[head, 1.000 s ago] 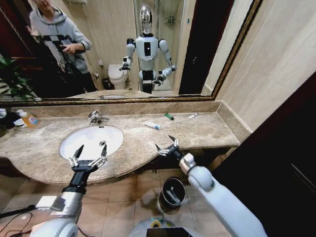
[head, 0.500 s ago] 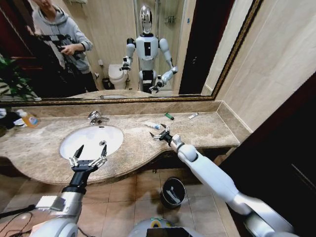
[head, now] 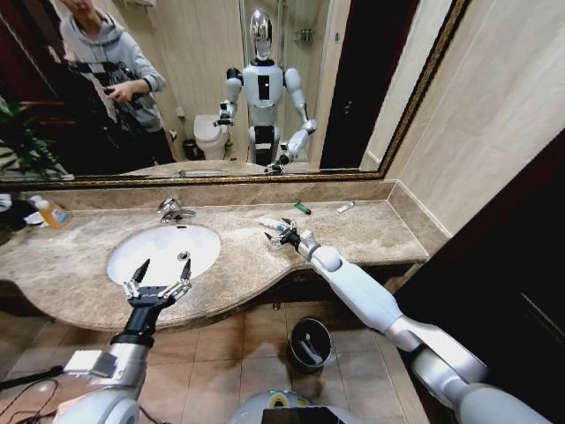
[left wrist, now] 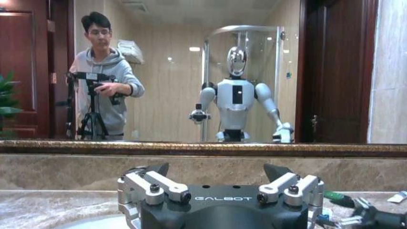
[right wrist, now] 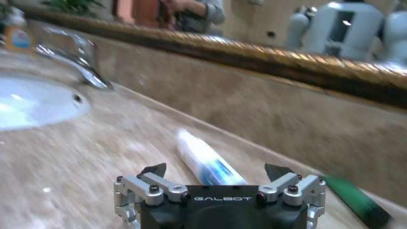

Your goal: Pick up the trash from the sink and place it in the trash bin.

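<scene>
While left gripper (head: 157,284) idling splayed over sink (head: 124,262), right gripper (head: 282,231) hovering, jaws spread, tube (head: 273,224) lying just ahead, lengthwise.

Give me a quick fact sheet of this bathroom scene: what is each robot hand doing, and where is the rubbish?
Right gripper: open, on the marble counter at a white tube
Left gripper: open, idle over the sink front rim
Other litter: green piece, small white packet, both by the back wall
Trash bin: on the floor below the counter
</scene>
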You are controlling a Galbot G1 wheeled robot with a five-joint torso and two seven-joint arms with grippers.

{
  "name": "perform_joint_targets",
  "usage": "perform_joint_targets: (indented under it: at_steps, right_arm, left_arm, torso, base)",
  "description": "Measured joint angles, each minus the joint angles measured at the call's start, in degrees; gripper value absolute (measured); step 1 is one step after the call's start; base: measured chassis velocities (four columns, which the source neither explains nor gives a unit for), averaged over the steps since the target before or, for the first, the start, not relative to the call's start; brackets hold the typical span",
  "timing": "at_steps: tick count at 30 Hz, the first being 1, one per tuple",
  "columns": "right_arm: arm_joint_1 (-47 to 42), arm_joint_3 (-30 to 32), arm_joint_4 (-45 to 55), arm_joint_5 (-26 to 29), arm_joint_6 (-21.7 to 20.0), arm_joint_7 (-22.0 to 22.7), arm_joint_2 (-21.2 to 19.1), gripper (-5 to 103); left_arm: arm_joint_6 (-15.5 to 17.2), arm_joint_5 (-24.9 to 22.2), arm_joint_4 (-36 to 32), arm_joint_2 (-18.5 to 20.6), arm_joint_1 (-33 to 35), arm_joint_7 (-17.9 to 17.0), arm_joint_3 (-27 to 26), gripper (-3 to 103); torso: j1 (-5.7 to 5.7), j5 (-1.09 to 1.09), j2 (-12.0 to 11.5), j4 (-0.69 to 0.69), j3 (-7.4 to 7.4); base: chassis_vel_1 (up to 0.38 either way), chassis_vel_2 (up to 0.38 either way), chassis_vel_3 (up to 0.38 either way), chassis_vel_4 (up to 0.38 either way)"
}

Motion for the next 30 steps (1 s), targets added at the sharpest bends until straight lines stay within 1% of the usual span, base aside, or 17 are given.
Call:
perform_joint_targets:
  at_steps: [7,8,9,11,12,14,15,19,21,22,24,26,27,30]
  right_arm:
    - [1.17,-0.35,-3.58,0.76,0.41,-2.04,0.55,101]
    - [1.40,-0.50,-4.20,0.94,0.59,-2.47,0.91,97]
    - [1.40,-0.50,-4.20,0.94,0.59,-2.47,0.91,97]
    - [1.97,-0.63,-5.05,1.01,1.01,-3.43,1.75,90]
    - [1.97,-0.63,-5.05,1.01,1.01,-3.43,1.75,90]
    - [2.50,-0.75,-5.54,1.08,1.11,-3.98,2.26,83]
    - [2.50,-0.75,-5.54,1.08,1.11,-3.98,2.26,83]
    - [2.98,-0.98,-6.25,1.17,1.15,-4.31,2.91,67]
    - [2.98,-1.01,-6.27,1.19,1.15,-4.32,2.98,67]
    - [2.93,-1.00,-6.27,1.20,1.15,-4.34,3.05,59]
    - [2.86,-1.00,-6.27,1.20,1.15,-4.37,3.06,59]
    - [2.71,-0.90,-6.29,1.31,1.17,-4.38,3.08,51]
    - [2.71,-0.90,-6.29,1.31,1.17,-4.38,3.08,51]
    - [2.32,-0.60,-6.01,1.55,1.18,-4.37,2.97,39]
  left_arm:
    - [0.00,0.00,0.00,0.00,0.00,0.00,0.00,100]
    - [0.00,0.00,0.00,0.00,0.00,0.00,0.00,100]
    - [0.00,0.00,0.00,0.00,0.00,0.00,0.00,100]
    - [0.00,0.00,0.00,0.00,0.00,0.00,0.00,100]
    - [0.00,0.00,0.00,0.00,0.00,0.00,0.00,100]
    - [0.00,0.00,0.00,0.00,0.00,0.00,0.00,100]
    - [0.00,0.00,0.00,0.00,0.00,0.00,0.00,100]
    - [0.00,0.00,0.00,0.00,0.00,0.00,0.00,100]
    - [0.00,0.00,0.00,0.00,0.00,0.00,0.00,100]
    - [0.00,0.00,0.00,0.00,0.00,0.00,0.00,100]
    - [0.00,0.00,0.00,0.00,0.00,0.00,0.00,100]
    - [0.00,0.00,0.00,0.00,0.00,0.00,0.00,100]
    - [0.00,0.00,0.00,0.00,0.00,0.00,0.00,100]
    - [0.00,0.00,0.00,0.00,0.00,0.00,0.00,100]
  torso:
    - [0.00,0.01,0.00,0.02,0.00]
    - [0.00,0.01,0.00,0.02,0.00]
    - [0.00,0.01,0.00,0.02,0.00]
    - [0.00,0.01,0.00,0.02,0.00]
    - [0.00,0.01,0.00,0.02,0.00]
    - [0.00,0.00,0.00,0.02,0.00]
    - [0.00,0.00,0.00,0.02,0.00]
    - [0.00,0.01,0.01,0.02,0.00]
    - [0.00,0.01,0.01,0.02,0.00]
    - [0.00,0.00,0.01,0.02,0.00]
    - [0.00,0.00,0.01,0.02,0.00]
    - [0.00,0.01,0.01,0.02,0.00]
    - [0.00,0.01,0.01,0.02,0.00]
    - [0.00,0.01,0.01,0.02,0.00]
  base:
    - [0.000,0.000,0.000,0.000]
    - [0.000,0.000,0.000,0.000]
    - [0.000,0.000,0.000,0.000]
    - [0.000,0.000,0.000,0.000]
    - [0.000,0.000,0.000,0.000]
    - [0.000,0.000,0.000,0.000]
    - [0.000,0.000,0.000,0.000]
    - [0.000,0.000,0.000,0.000]
    - [0.000,0.000,0.000,0.000]
    - [0.000,0.000,0.000,0.000]
    - [0.000,0.000,0.000,0.000]
    - [0.000,0.000,0.000,0.000]
    - [0.000,0.000,0.000,0.000]
    - [0.000,0.000,0.000,0.000]
